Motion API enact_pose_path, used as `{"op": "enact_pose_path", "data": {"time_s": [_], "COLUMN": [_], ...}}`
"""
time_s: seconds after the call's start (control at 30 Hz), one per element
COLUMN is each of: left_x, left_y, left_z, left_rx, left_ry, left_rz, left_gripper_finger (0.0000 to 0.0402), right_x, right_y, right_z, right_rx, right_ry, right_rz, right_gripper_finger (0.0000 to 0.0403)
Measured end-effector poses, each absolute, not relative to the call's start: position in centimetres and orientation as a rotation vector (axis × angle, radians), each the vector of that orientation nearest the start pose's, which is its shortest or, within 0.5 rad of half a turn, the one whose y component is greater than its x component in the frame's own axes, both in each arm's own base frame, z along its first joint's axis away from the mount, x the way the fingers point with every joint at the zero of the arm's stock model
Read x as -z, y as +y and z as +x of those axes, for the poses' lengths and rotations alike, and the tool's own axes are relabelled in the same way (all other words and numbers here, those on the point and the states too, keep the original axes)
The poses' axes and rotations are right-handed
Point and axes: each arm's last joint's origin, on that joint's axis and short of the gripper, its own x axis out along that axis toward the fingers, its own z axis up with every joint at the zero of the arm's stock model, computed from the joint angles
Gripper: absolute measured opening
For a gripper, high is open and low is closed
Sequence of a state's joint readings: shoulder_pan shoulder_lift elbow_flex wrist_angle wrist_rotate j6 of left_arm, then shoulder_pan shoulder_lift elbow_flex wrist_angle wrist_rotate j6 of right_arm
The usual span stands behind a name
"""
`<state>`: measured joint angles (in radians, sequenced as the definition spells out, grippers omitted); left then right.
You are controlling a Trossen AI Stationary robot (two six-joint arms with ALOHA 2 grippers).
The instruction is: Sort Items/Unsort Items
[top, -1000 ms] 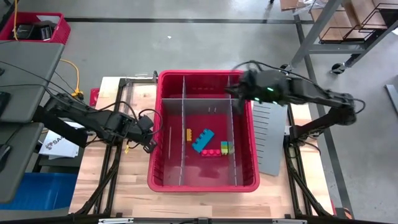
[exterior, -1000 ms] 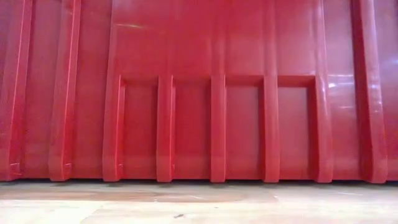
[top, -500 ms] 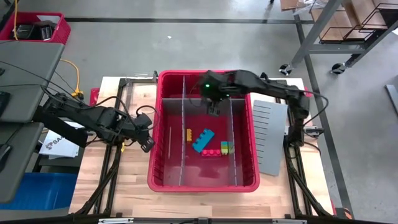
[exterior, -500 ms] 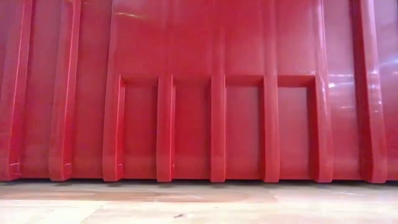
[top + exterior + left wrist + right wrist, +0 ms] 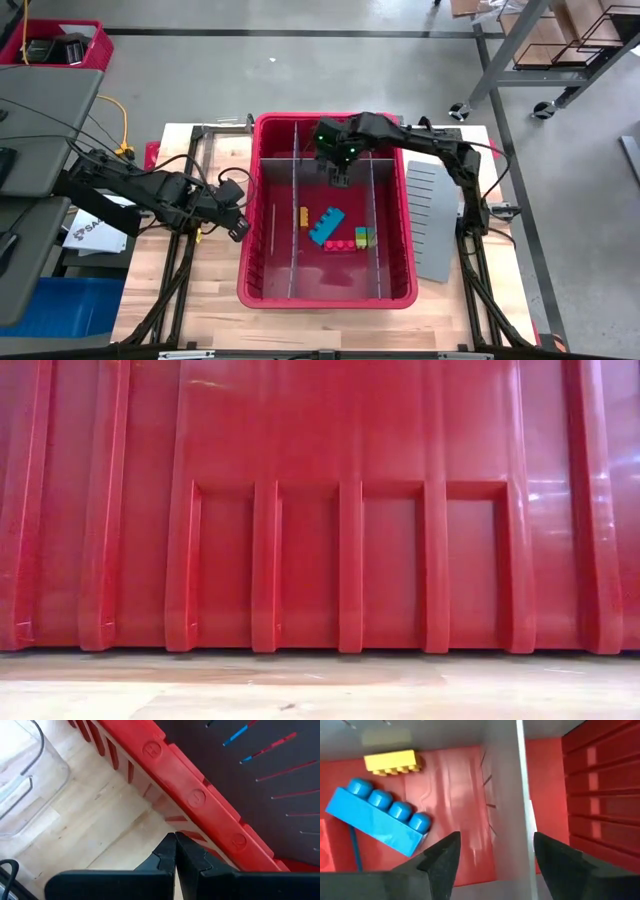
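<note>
Swung in from the bin's far right corner: right pincer point(image 5: 340, 178), now over the far middle compartment of the big red plastic divided bin point(image 5: 262, 205), spread wide, holding nothing. Blue studded plastic brick point(image 5: 380, 819) flat on bin floor nearer, yellow studded brick point(image 5: 393, 761) just left. Likely light, rigid, smooth-sided; best pinched across long flat flanks, below studs. Left pincer point(image 5: 175, 851) shut, empty, over wooden surface point(image 5: 85, 827) beside bin's left wall.
</note>
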<state>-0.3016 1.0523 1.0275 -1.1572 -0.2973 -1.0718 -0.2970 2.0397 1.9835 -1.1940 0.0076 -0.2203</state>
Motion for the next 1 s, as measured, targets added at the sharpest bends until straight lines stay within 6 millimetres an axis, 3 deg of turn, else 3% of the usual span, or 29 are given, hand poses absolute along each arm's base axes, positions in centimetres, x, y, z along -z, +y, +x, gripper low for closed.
{"op": "enact_pose_path", "data": {"time_s": [0.13,0.2,0.3,0.4,0.73,1.0], "left_x": [-29.9,-29.9,-29.9,-29.9,-29.9,-29.9], "left_y": [-4.2,-4.2,-4.1,-4.1,-4.0,-4.0], "left_z": [16.7,16.7,16.7,16.7,16.6,16.7], "left_rx": [-0.595,-0.609,-0.631,-0.629,-0.618,-0.597], "left_ry": [0.969,0.954,0.930,0.928,0.944,0.938], "left_rz": [-0.594,-0.583,-0.565,-0.551,-0.482,-0.447], "left_gripper_finger": [0.0000,0.0000,0.0000,0.0000,0.0000,0.0000], "right_x": [-27.7,-27.3,-27.2,-27.9,-37.6,-44.6], "right_y": [-12.0,-11.7,-11.4,-10.7,-10.3,-8.5], "right_z": [40.7,40.9,41.1,41.0,39.3,33.3], "right_rx": [0.157,0.184,0.220,0.229,0.315,0.500], "right_ry": [1.313,1.332,1.333,1.337,1.117,0.876], "right_rz": [-0.003,-0.017,-0.005,0.028,0.059,0.190], "right_gripper_finger": [0.0207,0.0152,0.0035,0.0014,0.0002,0.0000]}}
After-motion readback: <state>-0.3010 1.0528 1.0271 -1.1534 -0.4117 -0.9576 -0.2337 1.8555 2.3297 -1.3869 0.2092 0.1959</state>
